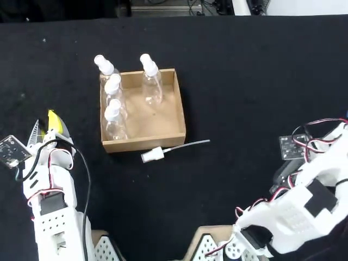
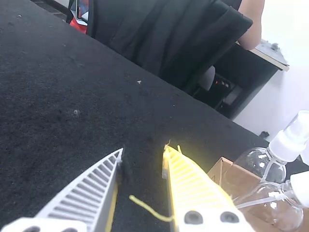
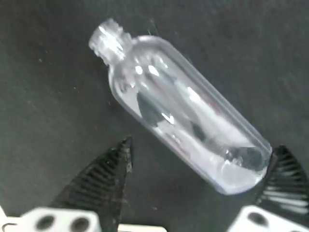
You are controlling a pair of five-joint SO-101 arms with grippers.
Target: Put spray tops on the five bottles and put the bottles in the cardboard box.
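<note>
Seeing four capped bottles (image 1: pixel 116 122) standing in the box (image 1: pixel 180 109), with a loose spray top (image 1: pixel 154 155) just beside its near wall. We have the right gripper (image 3: pixel 203 145) jaws wide, either side of the uncapped fifth bottle (image 3: pixel 178 106), which lies on the table (image 1: pixel 244 81). Left gripper (image 2: pixel 142 154): jaws partly apart, empty.

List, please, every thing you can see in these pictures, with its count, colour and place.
Table: one, black, under everything.
Cardboard box: one, brown, on the table.
Bottles with spray tops: four, clear with white tops, in the box.
Loose spray top: one, white, on the table beside the box.
Uncapped bottle: one, clear, lying on the table.
Left gripper: grey and yellow, partly open, beside the box.
Right gripper: black, open, astride the uncapped bottle.
</note>
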